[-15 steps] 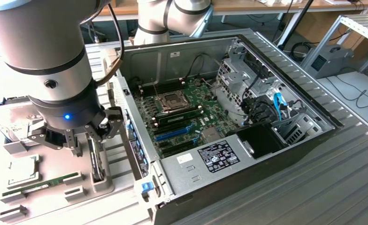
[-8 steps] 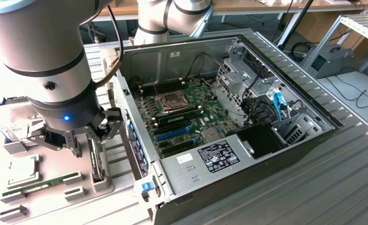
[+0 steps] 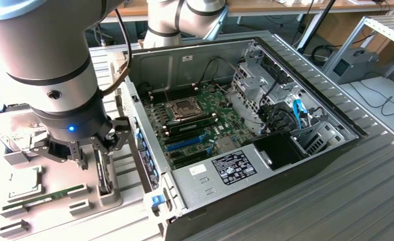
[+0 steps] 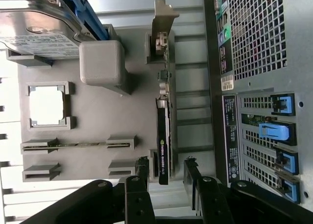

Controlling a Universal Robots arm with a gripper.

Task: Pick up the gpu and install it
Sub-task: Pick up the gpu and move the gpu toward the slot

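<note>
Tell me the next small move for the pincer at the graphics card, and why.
Probably ease the pincer a little further down over the graphics card before closing. The jaws stand open, and in the wrist view the card, upright on its edge in the grey tray, lines up between them. Nothing is gripped yet, and a deeper hold looks safer.

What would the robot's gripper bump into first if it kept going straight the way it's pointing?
Most likely the gpu, standing on edge in the grey tray. The gripper points at it, jaws open, one on each side of the card. The gap between them is hard to judge.
</note>
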